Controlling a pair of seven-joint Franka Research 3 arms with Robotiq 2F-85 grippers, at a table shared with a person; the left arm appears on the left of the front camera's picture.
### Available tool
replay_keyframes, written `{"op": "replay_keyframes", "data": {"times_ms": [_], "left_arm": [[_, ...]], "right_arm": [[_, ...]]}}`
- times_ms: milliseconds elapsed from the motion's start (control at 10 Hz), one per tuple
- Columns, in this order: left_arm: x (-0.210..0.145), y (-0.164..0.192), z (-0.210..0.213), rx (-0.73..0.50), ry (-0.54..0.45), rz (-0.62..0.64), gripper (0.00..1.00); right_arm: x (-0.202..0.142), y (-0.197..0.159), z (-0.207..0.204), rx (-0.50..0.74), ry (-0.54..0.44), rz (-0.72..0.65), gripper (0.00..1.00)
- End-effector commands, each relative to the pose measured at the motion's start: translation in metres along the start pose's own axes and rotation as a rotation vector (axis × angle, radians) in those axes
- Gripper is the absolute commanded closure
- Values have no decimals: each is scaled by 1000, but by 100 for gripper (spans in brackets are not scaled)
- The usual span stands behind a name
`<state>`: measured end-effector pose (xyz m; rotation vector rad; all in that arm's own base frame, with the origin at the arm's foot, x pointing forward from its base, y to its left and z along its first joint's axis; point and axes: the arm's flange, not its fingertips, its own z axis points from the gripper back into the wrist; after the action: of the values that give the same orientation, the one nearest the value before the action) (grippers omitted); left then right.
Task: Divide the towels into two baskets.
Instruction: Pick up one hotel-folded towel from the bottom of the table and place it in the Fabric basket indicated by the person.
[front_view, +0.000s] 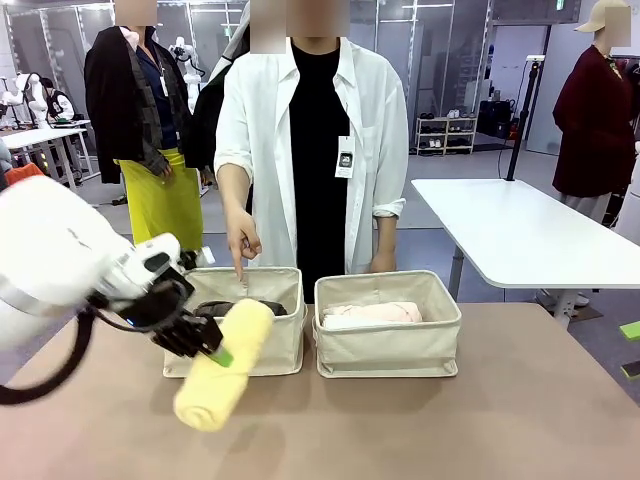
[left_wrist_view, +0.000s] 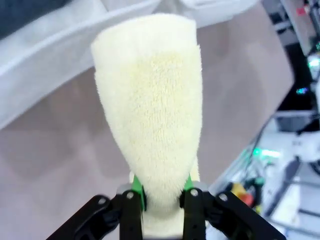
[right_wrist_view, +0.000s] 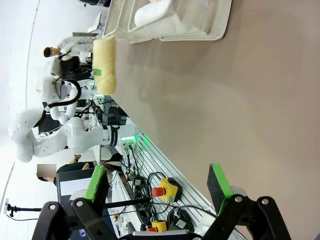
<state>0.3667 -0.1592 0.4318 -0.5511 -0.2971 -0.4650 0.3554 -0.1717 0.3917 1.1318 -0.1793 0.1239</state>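
Front view: the left end effector (front_view: 212, 345) was clamped on the yellow towel (front_view: 222, 366), holding it tilted just in front of the left basket (front_view: 275, 352), where a dark towel (front_view: 243, 308) already lay. The person's hand (front_view: 241, 243) pointed into that basket; pink towel (front_view: 368, 313) sat in the right basket (front_view: 388, 352).

Left wrist view: green pads (left_wrist_view: 137, 188) pinched the roll near its middle, so its ends would probably sag. Lift over the rim first, then release low.

Right wrist view: the right end effector (right_wrist_view: 157, 182) hung wide open and empty above the worktop (right_wrist_view: 240, 100).

Two baskets (front_view: 388, 350); seemingly four towels (front_view: 222, 365), one barely visible.
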Motion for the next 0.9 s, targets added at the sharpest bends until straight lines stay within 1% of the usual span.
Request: {"op": "replay_keyframes", "data": {"times_ms": [0, 100, 200, 300, 400, 500, 600, 700, 800], "left_arm": [[6, -13, 50, 16, 61, -268, 100], [13, -17, 57, 17, 117, -375, 100], [21, -24, 67, 62, 189, -552, 100], [29, -30, 75, 135, 231, -738, 100], [31, -36, 79, 332, 259, -1002, 100], [31, -38, 79, 385, 288, -1126, 100], [29, -40, 79, 365, 259, -1156, 100], [26, -38, 78, 358, 234, -1139, 100], [33, -47, 79, 294, 369, -984, 100]], "right_arm": [[-3, 3, 0, 6, -4, 5, 0], [-3, 3, 0, 6, -4, 5, 0], [-3, 3, 0, 6, -4, 5, 0], [-3, 3, 0, 6, -4, 5, 0], [-3, 3, 0, 6, -4, 5, 0], [-3, 3, 0, 6, -4, 5, 0], [-3, 3, 0, 6, -4, 5, 0], [-3, 3, 0, 6, -4, 5, 0], [-3, 3, 0, 6, -4, 5, 0]]}}
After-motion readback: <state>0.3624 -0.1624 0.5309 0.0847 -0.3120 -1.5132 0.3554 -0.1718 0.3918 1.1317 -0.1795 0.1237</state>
